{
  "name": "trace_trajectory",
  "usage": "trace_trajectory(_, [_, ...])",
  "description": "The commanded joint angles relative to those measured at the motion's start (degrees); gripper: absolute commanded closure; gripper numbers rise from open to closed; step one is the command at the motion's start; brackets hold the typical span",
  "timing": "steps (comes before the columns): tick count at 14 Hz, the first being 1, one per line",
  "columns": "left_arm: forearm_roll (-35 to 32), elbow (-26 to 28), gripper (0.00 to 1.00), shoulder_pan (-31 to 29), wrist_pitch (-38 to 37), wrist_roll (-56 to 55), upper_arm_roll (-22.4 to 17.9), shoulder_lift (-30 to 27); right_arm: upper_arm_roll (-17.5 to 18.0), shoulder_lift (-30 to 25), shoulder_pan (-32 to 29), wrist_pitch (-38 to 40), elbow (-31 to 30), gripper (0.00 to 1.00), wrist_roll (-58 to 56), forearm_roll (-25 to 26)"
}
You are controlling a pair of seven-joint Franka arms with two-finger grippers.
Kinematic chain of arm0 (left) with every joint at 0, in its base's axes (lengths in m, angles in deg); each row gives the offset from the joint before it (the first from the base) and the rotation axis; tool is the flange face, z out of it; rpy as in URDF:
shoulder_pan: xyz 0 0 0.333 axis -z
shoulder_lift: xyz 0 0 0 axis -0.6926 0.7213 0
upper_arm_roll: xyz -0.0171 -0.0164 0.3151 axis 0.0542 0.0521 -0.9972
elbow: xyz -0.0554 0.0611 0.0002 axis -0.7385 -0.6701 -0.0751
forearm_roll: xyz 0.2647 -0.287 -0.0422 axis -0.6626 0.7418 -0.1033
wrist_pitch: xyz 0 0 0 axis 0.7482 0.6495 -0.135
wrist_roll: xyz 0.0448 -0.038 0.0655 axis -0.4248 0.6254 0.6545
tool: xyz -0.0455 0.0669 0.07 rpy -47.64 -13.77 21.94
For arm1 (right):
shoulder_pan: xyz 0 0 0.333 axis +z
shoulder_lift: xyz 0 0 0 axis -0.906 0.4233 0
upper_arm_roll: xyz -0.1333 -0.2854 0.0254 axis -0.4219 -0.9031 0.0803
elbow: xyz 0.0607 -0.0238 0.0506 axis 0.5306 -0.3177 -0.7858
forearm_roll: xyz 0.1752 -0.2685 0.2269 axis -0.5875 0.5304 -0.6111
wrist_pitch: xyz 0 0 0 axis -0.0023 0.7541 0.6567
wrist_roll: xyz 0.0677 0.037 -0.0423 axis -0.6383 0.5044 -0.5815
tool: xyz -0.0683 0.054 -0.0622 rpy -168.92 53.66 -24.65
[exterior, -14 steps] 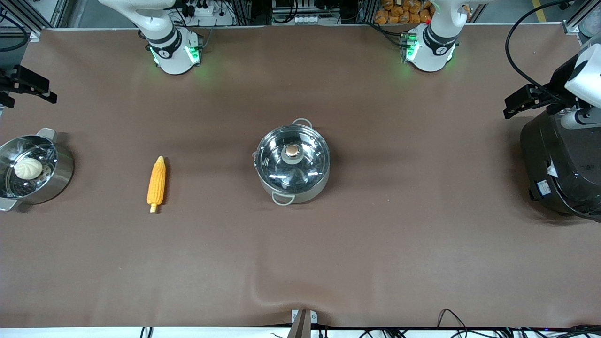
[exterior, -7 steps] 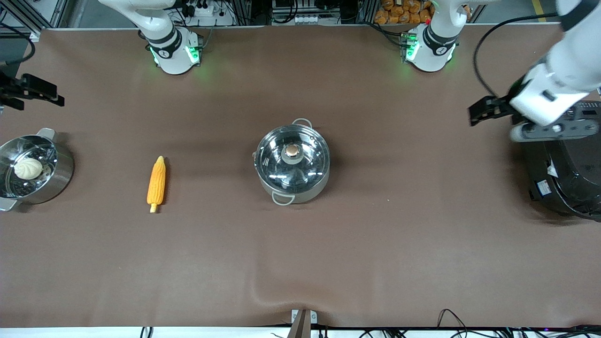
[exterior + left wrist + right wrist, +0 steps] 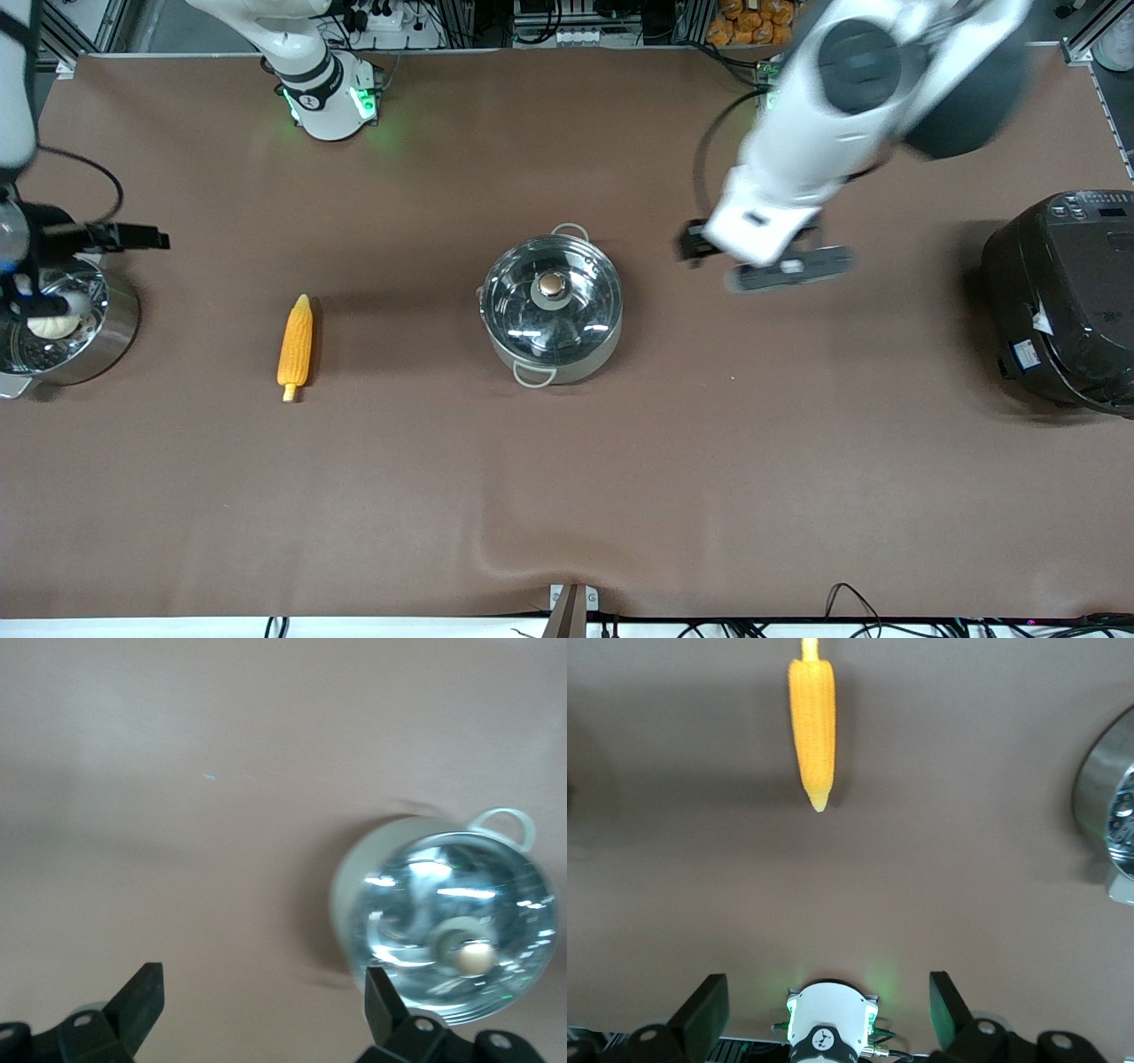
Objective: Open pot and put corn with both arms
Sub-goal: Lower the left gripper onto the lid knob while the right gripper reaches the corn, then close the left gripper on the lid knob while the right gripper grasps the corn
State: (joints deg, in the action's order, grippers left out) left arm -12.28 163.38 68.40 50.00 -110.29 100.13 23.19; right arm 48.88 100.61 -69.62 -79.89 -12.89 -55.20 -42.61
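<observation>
Brown table cloth (image 3: 620, 496) fills the front view: pot (image 3: 551, 308) at centre, lid (image 3: 551, 301) on, corn (image 3: 295, 346) toward the right arm's end. Left gripper (image 3: 709, 252) hangs over bare cloth just beside the pot; right gripper (image 3: 133, 237) near the steamer pot (image 3: 111, 328). Left wrist view: fingers (image 3: 142, 1001) spread wide, empty, pot (image 3: 452, 930) ahead of them. Right wrist view: fingers (image 3: 704, 1010) apart, empty, corn (image 3: 812, 731) well ahead.
</observation>
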Motion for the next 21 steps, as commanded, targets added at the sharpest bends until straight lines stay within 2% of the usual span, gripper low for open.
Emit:
trace_trajectory(1, [-0.38,-5.1,0.0,6.08,4.69,-8.44,-1.02,7.46,0.43,5.86,-1.4,-3.06,1.29,0.0,0.37,0.92])
trace_trajectory(3, [-2.92,-5.18,0.0,10.74,9.35,-15.47,-2.16,10.72,0.52,6.58,-0.97,-6.74,-0.9,0.0,2.04,0.22])
trace_trajectory(5, [-3.02,-5.18,0.0,14.18,12.43,-19.97,-2.52,13.36,0.69,6.14,-0.53,-14.37,-6.69,0.0,1.61,0.13])
trace_trajectory(8, [-3.11,-5.18,0.01,16.65,12.98,-20.16,-2.6,15.83,1.05,5.53,0.34,-23.96,-12.68,0.0,1.17,-0.22])
trace_trajectory(10, [-3.98,-4.92,0.05,16.74,12.98,-19.99,-2.43,16.45,1.57,5.35,3.41,-29.59,-14.44,0.0,1.25,-0.4])
trace_trajectory(12, [-4.86,-4.92,0.14,17.53,12.98,-19.72,-2.43,17.41,1.49,6.31,4.57,-39.84,-18.56,0.0,1.69,-0.05])
trace_trajectory(13, [-5.13,-5.01,0.14,17.97,12.98,-19.72,-2.43,17.94,1.49,7.1,4.05,-46.42,-21.45,0.0,1.17,0.13])
trace_trajectory(14, [-5.21,-5.09,0.13,17.97,13.06,-19.72,-2.43,18.03,1.49,7.71,3.78,-49.88,-22.96,0.0,1.16,0.13])
trace_trajectory(18, [-5.22,-5.1,0.13,17.97,15.52,-19.72,-2.43,18.47,1.57,8.42,3.87,-52.63,-25.43,0.0,1.87,-0.04])
trace_trajectory(21, [-5.22,-5.1,0.13,17.97,17.54,-19.72,-2.52,19.35,1.57,8.6,3.95,-62.19,-31.74,0.0,1.87,-0.31])
